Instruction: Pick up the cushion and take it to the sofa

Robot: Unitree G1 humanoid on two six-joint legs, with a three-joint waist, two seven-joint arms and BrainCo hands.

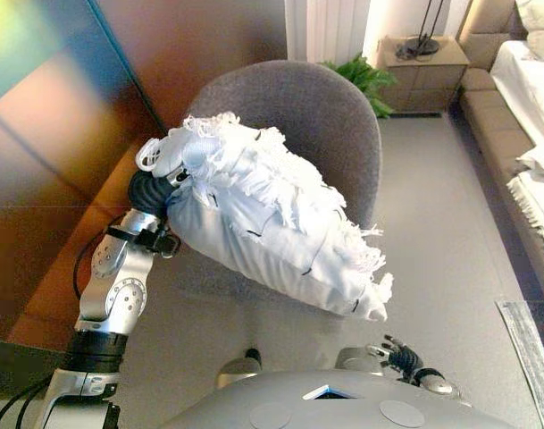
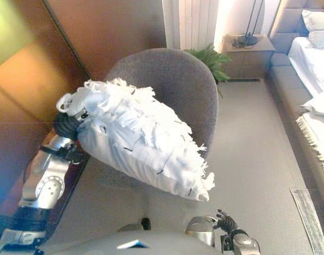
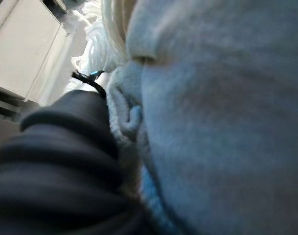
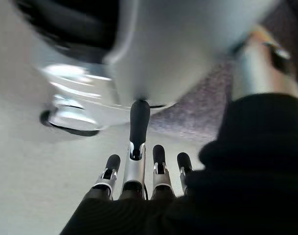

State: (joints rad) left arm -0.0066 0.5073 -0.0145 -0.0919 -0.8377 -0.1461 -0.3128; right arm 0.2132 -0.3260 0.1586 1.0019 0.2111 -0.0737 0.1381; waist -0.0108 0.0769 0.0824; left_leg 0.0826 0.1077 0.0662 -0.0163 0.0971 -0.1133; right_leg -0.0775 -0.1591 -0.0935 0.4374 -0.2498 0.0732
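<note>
The left hand is pressed into one end of the cushion; its fingers are buried in the fabric, so their grip cannot be told. The cushion is white, plump and soft, shaggy with torn fringe on top, smooth cloth with small dark stitches below. It is held up, tilted, in front of a grey chair with a rounded, felt-like shell. The right hand hangs low over the pale floor, fingers fairly straight and relaxed, holding nothing. A beige bed lies well apart on the right.
</note>
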